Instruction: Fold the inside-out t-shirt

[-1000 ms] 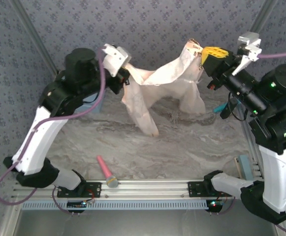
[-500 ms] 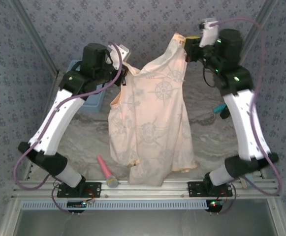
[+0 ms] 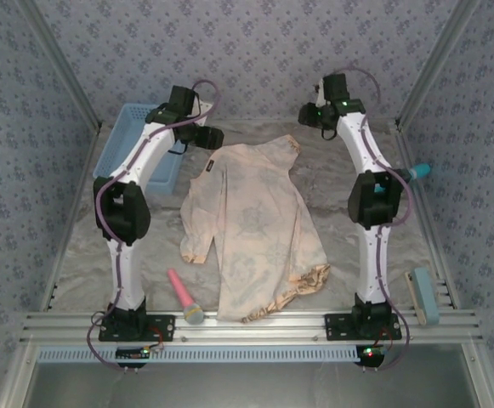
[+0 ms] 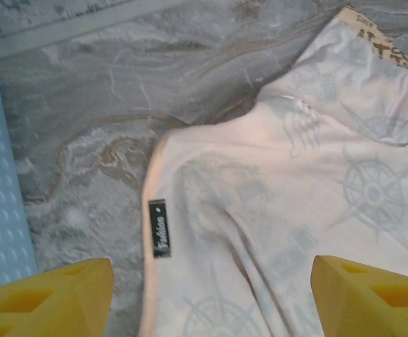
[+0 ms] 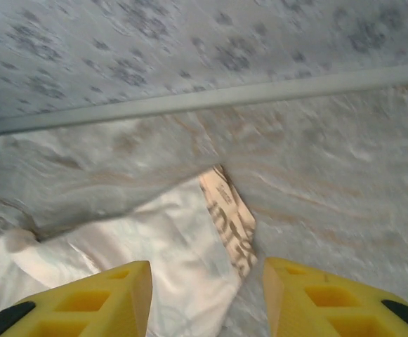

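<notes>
The left hand (image 3: pixel 209 136) and right hand (image 3: pixel 308 114) are seen parted and empty at 12 o'clock. The inside-out t-shirt (image 3: pixel 251 221), hung between them a second ago, has been laid flat on the worktop (image 3: pixel 157 255), hem at 6 o'clock, ready for folding. A black label (image 4: pixel 159 228) apparently reads "Fashion".
</notes>
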`<control>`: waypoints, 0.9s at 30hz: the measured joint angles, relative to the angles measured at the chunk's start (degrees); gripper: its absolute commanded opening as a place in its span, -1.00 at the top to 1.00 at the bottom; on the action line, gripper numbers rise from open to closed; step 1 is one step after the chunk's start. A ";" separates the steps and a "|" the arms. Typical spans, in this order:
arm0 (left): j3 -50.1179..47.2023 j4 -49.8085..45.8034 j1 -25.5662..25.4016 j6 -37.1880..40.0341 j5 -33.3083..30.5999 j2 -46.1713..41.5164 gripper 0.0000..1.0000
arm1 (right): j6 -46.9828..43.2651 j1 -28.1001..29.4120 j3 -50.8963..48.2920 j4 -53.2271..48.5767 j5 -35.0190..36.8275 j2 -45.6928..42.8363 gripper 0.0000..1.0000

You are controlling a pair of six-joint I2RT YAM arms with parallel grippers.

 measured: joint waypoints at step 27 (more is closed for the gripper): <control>-53.96 4.59 -8.96 -25.81 -16.52 -23.50 1.00 | 20.48 38.62 -83.84 -1.29 14.23 -49.33 0.64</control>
